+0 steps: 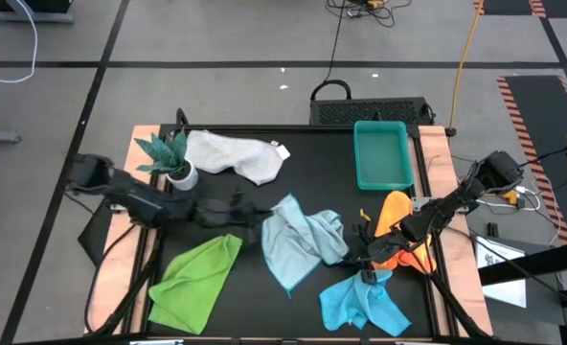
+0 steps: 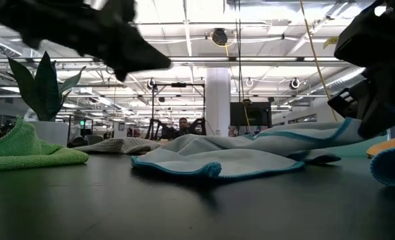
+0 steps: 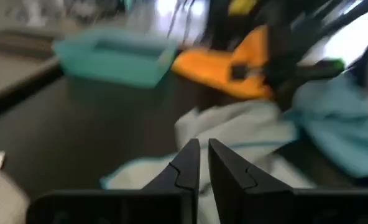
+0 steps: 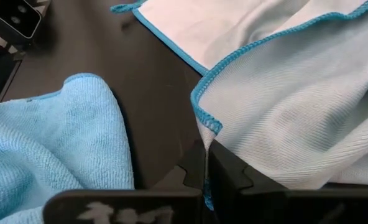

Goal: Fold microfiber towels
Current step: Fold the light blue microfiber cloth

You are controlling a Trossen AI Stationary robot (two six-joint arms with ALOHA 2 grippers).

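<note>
We see the pale blue towel (image 1: 303, 240) lying crumpled near the middle of the counter (image 1: 322, 158). The right end effector (image 4: 206, 163) pinches this towel's blue-stitched edge between closed fingers. Just beside it, at the front of the counter, lies the turquoise towel (image 1: 365, 302), with the orange towel (image 1: 398, 225) under the right arm. The lime green towel (image 1: 197, 278) lies at the front left, and the white-grey towel (image 1: 236, 153) at the back beside the plant (image 1: 169, 153). The teal tray (image 1: 382, 153) sits at the back right. The left end effector (image 3: 202, 165) hovers left of the pale blue towel, fingers nearly together, holding nothing.
</note>
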